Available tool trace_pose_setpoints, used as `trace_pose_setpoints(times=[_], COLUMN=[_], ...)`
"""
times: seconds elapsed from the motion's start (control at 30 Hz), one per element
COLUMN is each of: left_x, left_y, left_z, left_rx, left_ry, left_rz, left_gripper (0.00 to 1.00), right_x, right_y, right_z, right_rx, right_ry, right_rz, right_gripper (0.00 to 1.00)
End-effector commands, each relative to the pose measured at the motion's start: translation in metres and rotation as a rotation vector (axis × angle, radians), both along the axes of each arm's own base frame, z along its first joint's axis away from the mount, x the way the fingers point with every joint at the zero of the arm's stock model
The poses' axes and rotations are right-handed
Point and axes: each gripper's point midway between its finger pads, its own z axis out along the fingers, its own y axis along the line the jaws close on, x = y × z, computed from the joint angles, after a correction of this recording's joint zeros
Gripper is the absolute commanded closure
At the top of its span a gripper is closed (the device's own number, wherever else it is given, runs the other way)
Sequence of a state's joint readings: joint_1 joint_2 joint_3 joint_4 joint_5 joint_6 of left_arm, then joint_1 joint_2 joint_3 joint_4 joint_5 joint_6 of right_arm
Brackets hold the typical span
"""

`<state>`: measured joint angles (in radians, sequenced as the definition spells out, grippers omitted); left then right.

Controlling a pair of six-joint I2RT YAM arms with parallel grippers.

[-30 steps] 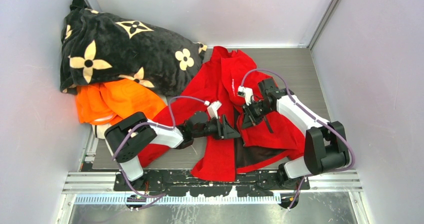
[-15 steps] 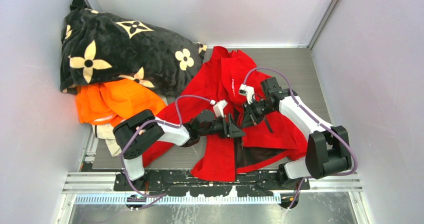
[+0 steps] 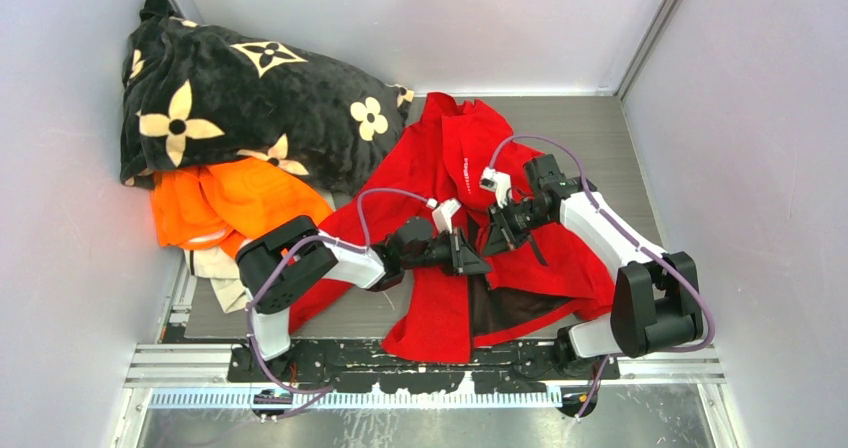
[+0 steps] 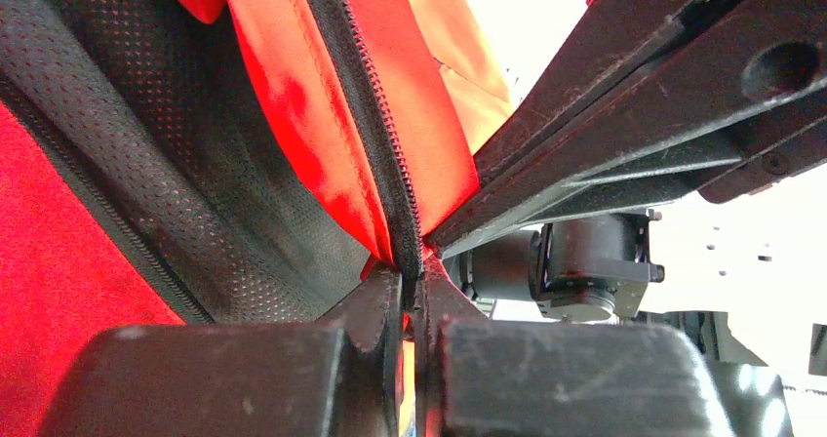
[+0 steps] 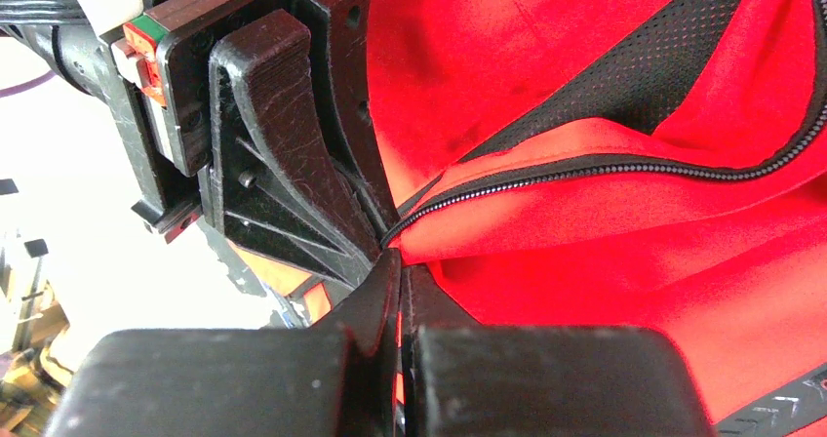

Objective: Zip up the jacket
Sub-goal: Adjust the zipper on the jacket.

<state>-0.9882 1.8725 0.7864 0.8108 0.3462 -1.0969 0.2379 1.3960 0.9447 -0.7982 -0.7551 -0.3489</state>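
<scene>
Pinching jacket (image 3: 432, 313) zip edge: left gripper (image 4: 410, 291), right gripper (image 5: 400, 281) both clamped; chest lettering (image 3: 466, 173) unreadable.

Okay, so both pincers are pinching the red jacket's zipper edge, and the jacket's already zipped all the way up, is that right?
Not quite. The left pincer and the right pincer are both pinching the zipper edge of the jacket, but it isn't zipped up. The top view shows its front lying open, with the dark lining exposed.

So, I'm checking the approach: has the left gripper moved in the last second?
Yes. In the top view the left gripper has shifted right, away from the orange garment, and now shuts on the jacket zip edge.
</scene>
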Motion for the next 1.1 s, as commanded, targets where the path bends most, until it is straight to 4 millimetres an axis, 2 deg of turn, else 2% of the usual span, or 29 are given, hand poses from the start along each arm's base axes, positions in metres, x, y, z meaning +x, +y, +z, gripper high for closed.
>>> trace_pose_setpoints(times=[0.0, 0.17, 0.3, 0.37, 0.5, 0.63, 0.67, 0.8, 0.9, 1.0, 1.07], left_x=[0.002, 0.009, 0.022, 0.030, 0.034, 0.039, 0.040, 0.031, 0.021, 0.009, 0.011], left_y=[-0.010, -0.004, 0.003, 0.005, -0.003, -0.007, -0.007, -0.008, -0.009, -0.012, -0.014], left_z=[0.031, 0.056, 0.082, 0.097, 0.135, 0.176, 0.184, 0.207, 0.220, 0.230, 0.231], left_rx=[-0.105, -0.230, -0.368, -0.433, -0.517, -0.612, -0.631, -0.677, -0.689, -0.695, -0.702], left_ry=[-0.073, -0.198, -0.283, -0.293, -0.338, -0.295, -0.269, -0.153, -0.056, 0.059, 0.158], left_rz=[-0.043, -0.036, 0.001, 0.012, -0.052, -0.119, -0.136, -0.253, -0.343, -0.410, -0.396], left_gripper=[1.00, 1.00, 1.00, 1.00, 1.00, 1.00, 1.00, 1.00, 1.00, 1.00, 1.00], right_x=[0.008, 0.004, -0.003, -0.016, -0.032, -0.027, -0.029, -0.019, -0.007, 0.004, -0.004], right_y=[0.004, -0.018, -0.037, -0.040, -0.042, -0.060, -0.063, -0.089, -0.110, -0.125, -0.120], right_z=[0.037, 0.069, 0.104, 0.117, 0.129, 0.136, 0.139, 0.127, 0.121, 0.123, 0.129], right_rx=[0.086, 0.110, 0.123, 0.113, 0.096, 0.062, 0.057, -0.070, -0.136, -0.173, -0.144], right_ry=[-0.091, -0.160, -0.245, -0.277, -0.268, -0.264, -0.268, -0.276, -0.287, -0.320, -0.345], right_rz=[0.022, 0.027, -0.026, 0.001, 0.014, -0.089, -0.100, -0.193, -0.283, -0.355, -0.301], right_gripper=[0.95, 0.65, 0.51, 0.46, 0.46, 0.62, 0.63, 0.63, 0.62, 0.52, 0.45])
